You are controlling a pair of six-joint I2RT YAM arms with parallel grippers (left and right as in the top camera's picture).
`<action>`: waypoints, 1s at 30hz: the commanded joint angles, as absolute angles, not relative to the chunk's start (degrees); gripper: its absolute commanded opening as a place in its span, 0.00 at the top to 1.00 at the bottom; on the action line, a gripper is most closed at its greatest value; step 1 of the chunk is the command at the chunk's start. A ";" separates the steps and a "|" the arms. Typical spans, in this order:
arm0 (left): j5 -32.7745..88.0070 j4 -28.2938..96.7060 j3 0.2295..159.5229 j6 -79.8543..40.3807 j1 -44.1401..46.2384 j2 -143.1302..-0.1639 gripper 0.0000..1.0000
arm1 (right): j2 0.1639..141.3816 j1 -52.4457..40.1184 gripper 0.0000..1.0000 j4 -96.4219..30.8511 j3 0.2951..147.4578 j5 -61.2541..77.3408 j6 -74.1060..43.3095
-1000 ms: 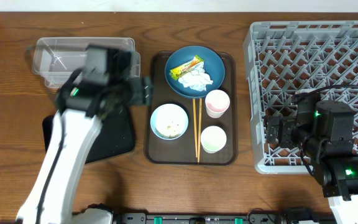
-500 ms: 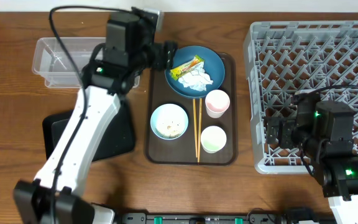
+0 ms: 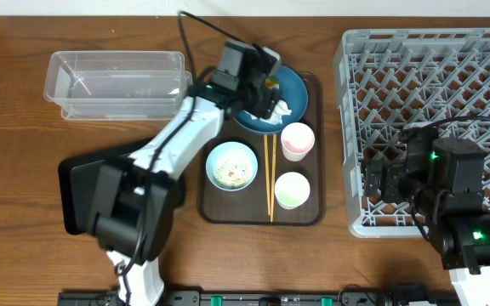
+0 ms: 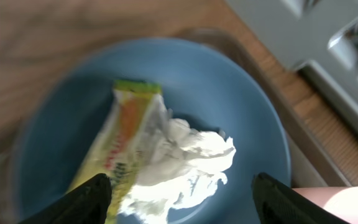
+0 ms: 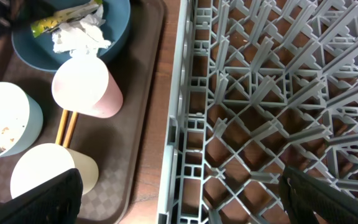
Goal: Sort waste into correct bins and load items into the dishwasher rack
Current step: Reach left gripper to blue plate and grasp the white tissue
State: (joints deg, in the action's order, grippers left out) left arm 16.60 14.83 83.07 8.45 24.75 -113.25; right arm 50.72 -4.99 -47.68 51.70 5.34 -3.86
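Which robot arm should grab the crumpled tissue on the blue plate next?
Left. Its open end effector hovers right over the tissue on the blue plate, with a finger on either side. The right end effector hangs by the dishwasher rack edge, farther from the plate.

The left wrist view is smeared mainly on its left side. The round blue plate (image 4: pixel 247 106) runs off the edge below the left gripper (image 4: pixel 188 200), as do the yellow-green snack wrapper (image 4: pixel 120 143) and the crumpled white tissue (image 4: pixel 179 165). Right of the gripper, only a sliver of the pink cup (image 4: pixel 331 202) shows. Overhead, the left arm (image 3: pixel 173 140) hides most of the wrapper and part of the flat black tray (image 3: pixel 75 191).
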 commanded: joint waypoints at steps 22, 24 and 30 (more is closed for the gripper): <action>10.39 11.53 83.59 10.07 28.69 -120.33 0.49 | 50.26 -4.40 0.01 -47.66 52.84 5.39 -4.21; 10.37 11.18 83.59 10.04 28.69 -120.36 0.48 | 50.26 -4.40 0.01 -47.66 52.84 5.39 -4.21; 10.35 10.68 83.59 10.04 28.69 -120.95 0.47 | 50.26 -4.40 0.01 -47.64 52.84 5.39 -4.23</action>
